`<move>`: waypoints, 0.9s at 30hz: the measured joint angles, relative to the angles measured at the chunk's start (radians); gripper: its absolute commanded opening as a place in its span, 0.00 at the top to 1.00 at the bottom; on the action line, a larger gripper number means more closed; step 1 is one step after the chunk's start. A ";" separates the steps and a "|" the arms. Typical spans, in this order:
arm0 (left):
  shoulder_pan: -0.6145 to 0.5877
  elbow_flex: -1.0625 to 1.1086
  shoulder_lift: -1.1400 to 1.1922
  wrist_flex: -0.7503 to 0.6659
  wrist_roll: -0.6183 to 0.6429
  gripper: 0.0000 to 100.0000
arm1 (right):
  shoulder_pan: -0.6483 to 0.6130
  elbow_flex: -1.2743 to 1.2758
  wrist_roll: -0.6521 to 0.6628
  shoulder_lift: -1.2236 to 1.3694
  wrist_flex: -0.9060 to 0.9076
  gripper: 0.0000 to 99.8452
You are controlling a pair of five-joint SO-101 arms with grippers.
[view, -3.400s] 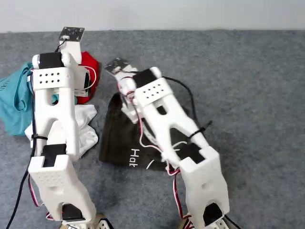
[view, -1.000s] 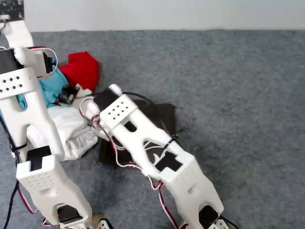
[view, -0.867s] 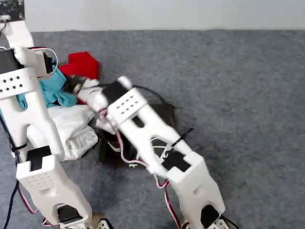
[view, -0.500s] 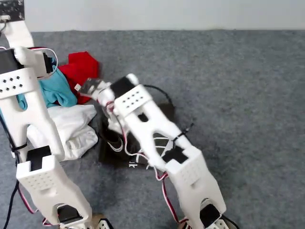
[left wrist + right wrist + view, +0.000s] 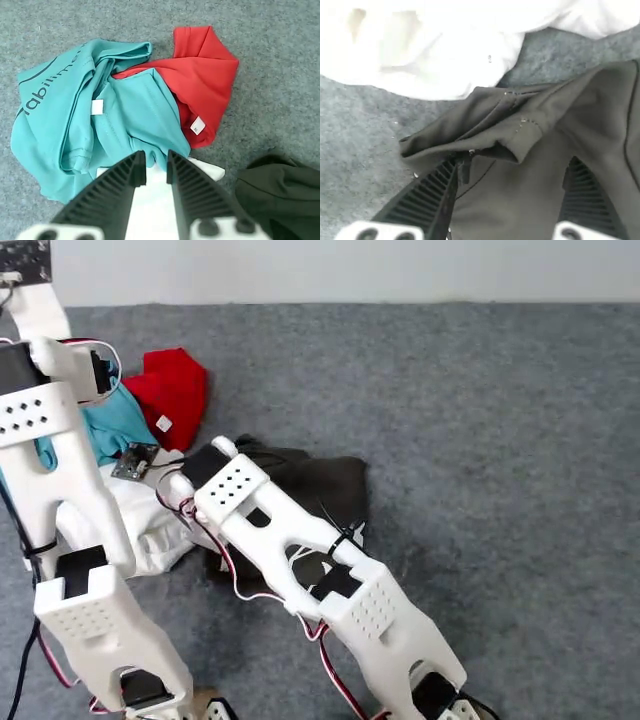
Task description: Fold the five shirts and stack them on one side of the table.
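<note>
You're at a later grab on the crumpled dark brown-black cotton shirt (image 5: 545, 150), which lies left of the middle of the grey felt worktop (image 5: 500, 440). Your right gripper (image 5: 512, 200) is spread wide and empty over its rumpled hem. Next, I'd judge, it should close on that hem alone and drag it flat. The bunched white shirt (image 5: 445, 50) touches the dark one and could get pinched too. The teal shirt (image 5: 75, 115) and red shirt (image 5: 205, 70) are heaped by the left edge. Above them the left gripper (image 5: 152, 170) hangs barely parted and empty.

Red shirt (image 5: 210, 70); teal shirt (image 5: 135, 110); seemingly black shirt (image 5: 325, 480)
</note>
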 measured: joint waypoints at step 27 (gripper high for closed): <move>0.054 0.100 0.000 0.000 0.000 0.91 | 0.473 0.000 -0.020 -0.044 0.204 0.69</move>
